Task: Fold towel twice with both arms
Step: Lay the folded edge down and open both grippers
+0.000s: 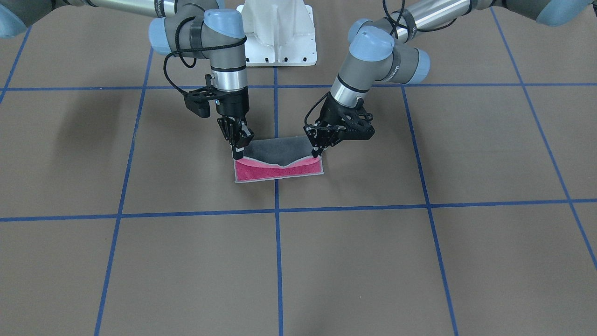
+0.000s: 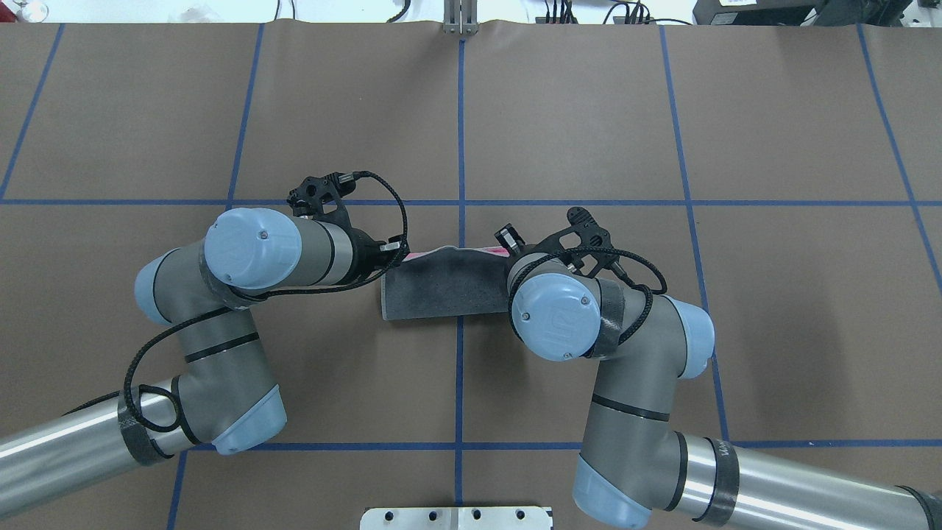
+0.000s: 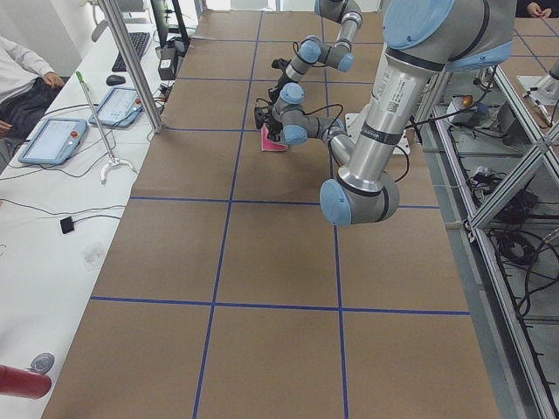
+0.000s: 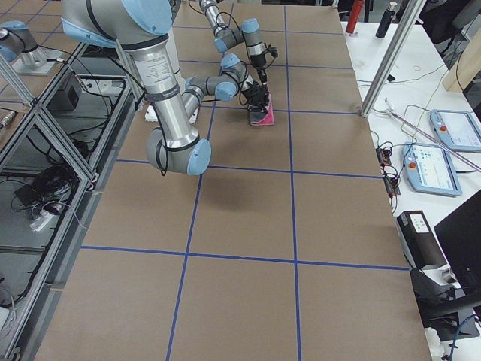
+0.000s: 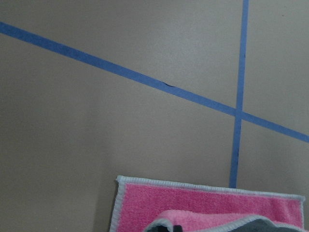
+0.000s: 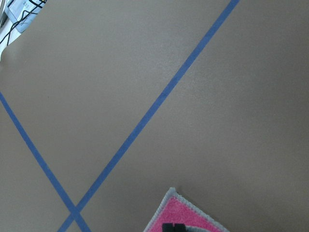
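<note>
The towel [image 1: 280,171] lies at the table's middle, pink face up, with its grey face [image 1: 277,151] folded partway over it. The grey flap sags in the middle between two lifted corners. My left gripper [image 1: 316,152] is shut on the flap's corner on the front-facing view's right. My right gripper [image 1: 238,153] is shut on the corner on that view's left. From overhead the grey flap [image 2: 441,287] spans between the left gripper [image 2: 394,254] and the right gripper [image 2: 508,243]. The left wrist view shows the towel's [image 5: 203,203] pink strip and stitched border. The right wrist view shows one corner of the towel [image 6: 181,215].
The white pedestal base [image 1: 280,37] stands behind the towel. Blue tape lines [image 1: 276,210] grid the brown table. A side table holds tablets [image 3: 52,140], and a seated person [image 3: 22,78] is beside it. A red cylinder is at the other end.
</note>
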Robot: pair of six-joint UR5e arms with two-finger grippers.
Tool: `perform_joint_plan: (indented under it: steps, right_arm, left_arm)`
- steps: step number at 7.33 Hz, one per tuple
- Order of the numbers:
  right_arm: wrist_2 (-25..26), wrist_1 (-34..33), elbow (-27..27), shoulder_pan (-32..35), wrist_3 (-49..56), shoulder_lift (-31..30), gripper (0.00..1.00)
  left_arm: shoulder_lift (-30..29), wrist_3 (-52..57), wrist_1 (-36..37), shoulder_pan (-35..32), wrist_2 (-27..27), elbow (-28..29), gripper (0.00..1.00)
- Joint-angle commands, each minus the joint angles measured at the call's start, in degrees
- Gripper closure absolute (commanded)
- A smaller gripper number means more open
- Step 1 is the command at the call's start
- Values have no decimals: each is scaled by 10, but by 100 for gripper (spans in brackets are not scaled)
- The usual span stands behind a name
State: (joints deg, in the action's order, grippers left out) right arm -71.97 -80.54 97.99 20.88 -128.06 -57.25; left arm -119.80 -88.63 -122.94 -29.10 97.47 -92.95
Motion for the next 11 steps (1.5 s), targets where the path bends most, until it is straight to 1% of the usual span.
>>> perform_joint_plan:
  steps: [1,4,5,6,7,8,9,10,11]
  right_arm:
    - [-1,4,-10,1,0,4,100]
    - [-1,22,-25,3,1,4,100]
    - [-2,22,-25,6,1,5,100]
    - [-20,22,-25,18,7,4,59]
    - [-41,22,-25,28,34,4,29]
    - [-42,23,-25,35,65,6,0]
    - [-56,23,-19,43,84,10,0]
    - [-89,22,-7,52,131,9,0]
    - [-126,14,21,71,181,1,0]
  left_arm:
    - [-1,16,-2,-2,0,12,100]
    - [-6,16,-3,-2,0,15,100]
    - [-10,15,-3,-2,0,15,85]
    - [-14,14,-4,-2,0,19,57]
    - [-15,15,-4,-3,-1,22,42]
    - [-16,21,-3,-4,-1,24,0]
    - [-17,27,-5,-5,-1,22,0]
    - [-17,28,-4,-7,0,17,0]
    - [-14,28,-4,-8,3,8,0]
